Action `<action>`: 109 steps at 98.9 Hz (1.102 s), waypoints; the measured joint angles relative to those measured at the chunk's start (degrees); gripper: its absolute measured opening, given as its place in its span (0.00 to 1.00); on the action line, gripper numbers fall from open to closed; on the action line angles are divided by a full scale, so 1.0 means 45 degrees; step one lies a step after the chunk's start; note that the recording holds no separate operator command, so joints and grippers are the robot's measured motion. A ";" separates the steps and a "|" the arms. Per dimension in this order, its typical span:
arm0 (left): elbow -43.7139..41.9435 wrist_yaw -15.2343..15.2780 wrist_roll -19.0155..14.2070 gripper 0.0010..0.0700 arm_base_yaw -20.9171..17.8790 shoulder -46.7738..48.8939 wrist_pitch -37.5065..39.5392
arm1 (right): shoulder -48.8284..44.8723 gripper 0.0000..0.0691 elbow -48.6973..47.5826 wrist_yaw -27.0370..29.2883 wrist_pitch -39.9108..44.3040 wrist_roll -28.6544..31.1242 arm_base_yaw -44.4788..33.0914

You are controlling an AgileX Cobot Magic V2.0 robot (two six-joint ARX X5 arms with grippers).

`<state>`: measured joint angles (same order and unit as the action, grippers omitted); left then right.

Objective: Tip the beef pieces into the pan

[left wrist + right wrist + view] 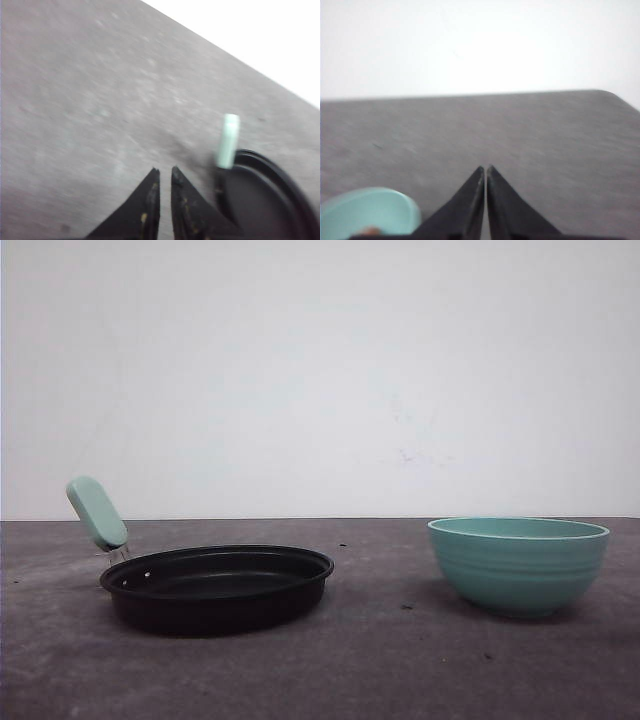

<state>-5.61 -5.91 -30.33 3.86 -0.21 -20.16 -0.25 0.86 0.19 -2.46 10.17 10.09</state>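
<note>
**A:** Where is your pan sitting, and which way does it point?

**B:** You have the pan [220, 585] on the left part of the table [380, 670], flat on its base, mouth up. Its handle [97, 512] sticks out to the left and rises at a slant, so the long axis from handle to bowl of the pan runs left to right across your front view. The inside looks bare black.

**A:** And the beef pieces?

**B:** You can catch a small reddish-brown spot [370, 231] at the edge of the right wrist view, inside the bowl [519, 563]. It is too blurred to say more. From the front, the bowl's wall hides its contents. The bowl stands upright on the right, well apart from the pan.

**A:** How are your grippers?

**B:** Your left gripper [165, 175] has its fingers nearly together, a thin slit between the tips, nothing held; it hangs above the table just beside the pan's handle. Your right gripper [485, 172] has its fingers pressed together, holding nothing, above bare table near the bowl.
</note>
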 joint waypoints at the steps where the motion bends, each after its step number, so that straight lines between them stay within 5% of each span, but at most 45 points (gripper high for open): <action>1: 0.0000 -0.0068 -0.0053 0.01 0.0000 0.0000 0.0000 | 0.0000 0.01 0.0000 -0.0160 -0.0092 0.0083 0.0000; 17: -0.0413 -0.0996 -0.0874 0.01 0.0000 -0.0049 0.0330 | 0.0000 0.01 0.0160 -0.1059 -0.1481 0.1190 0.0019; 42: -0.3546 -0.1030 -0.1486 0.01 0.0000 -0.1899 0.0588 | -0.0913 0.01 0.3963 -0.1010 0.1088 0.1719 0.0010; 89: -1.2750 -0.2327 0.1452 0.01 0.0083 -0.9496 -0.1311 | -0.7218 0.01 1.3289 -0.1535 0.6489 -0.0233 0.0010; 97: -1.3459 -0.2754 0.1559 0.21 0.0189 -1.0093 -0.1331 | -0.7699 0.13 1.3828 -0.1807 0.6863 -0.0423 0.0010; 109: -1.3692 -0.2861 0.1608 0.73 0.0253 -1.0350 -0.1350 | -0.7970 0.64 1.3988 -0.2016 0.7023 -0.0452 0.0010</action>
<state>-67.22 -18.79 -23.09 4.99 -46.78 -26.24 -36.12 63.81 -8.88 29.15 8.14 10.13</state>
